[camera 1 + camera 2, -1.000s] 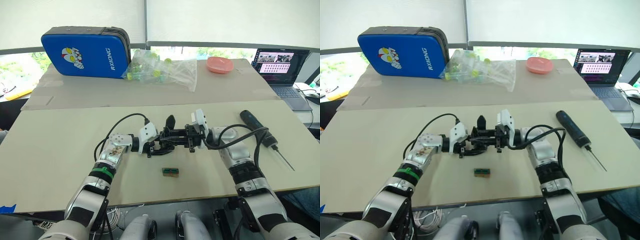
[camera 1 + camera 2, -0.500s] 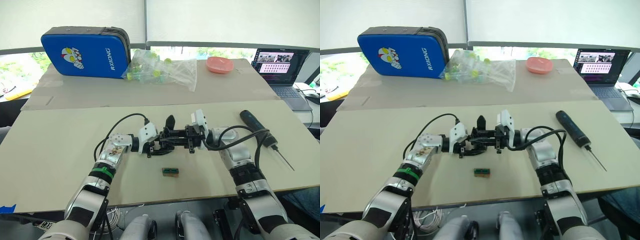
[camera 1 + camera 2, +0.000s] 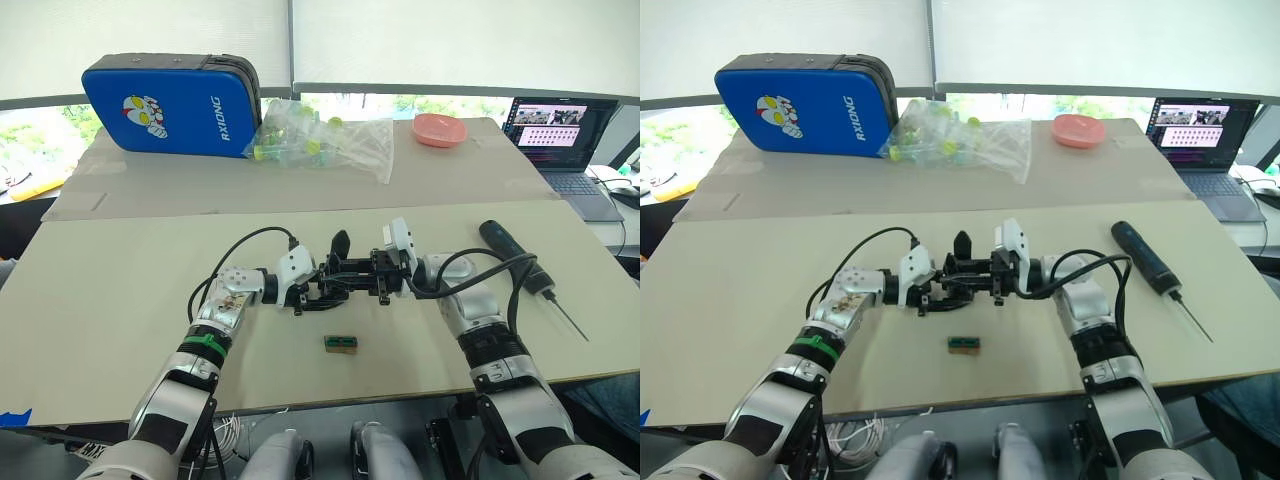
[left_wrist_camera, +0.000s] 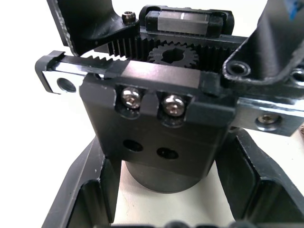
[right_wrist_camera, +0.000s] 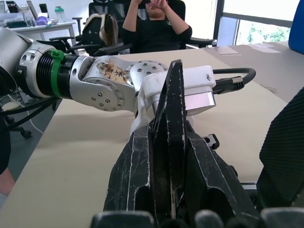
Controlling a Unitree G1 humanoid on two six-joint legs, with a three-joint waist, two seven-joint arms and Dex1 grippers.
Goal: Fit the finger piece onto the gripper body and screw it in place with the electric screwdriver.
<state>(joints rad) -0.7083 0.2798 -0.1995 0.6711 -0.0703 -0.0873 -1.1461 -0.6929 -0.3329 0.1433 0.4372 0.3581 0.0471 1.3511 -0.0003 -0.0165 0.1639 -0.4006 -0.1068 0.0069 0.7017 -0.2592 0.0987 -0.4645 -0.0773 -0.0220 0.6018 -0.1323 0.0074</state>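
Still no change; left pincer stays clamped on gripper body (image 3: 348, 278), right on finger piece.

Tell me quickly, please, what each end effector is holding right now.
Left end effector: shut on the gripper body.
Right end effector: shut on the finger piece.

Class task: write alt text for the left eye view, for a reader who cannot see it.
Two robot arms meet at the middle of a beige table, the left end effector and right end effector both at the black gripper body. An electric screwdriver lies to the right, a small green-and-black block in front.
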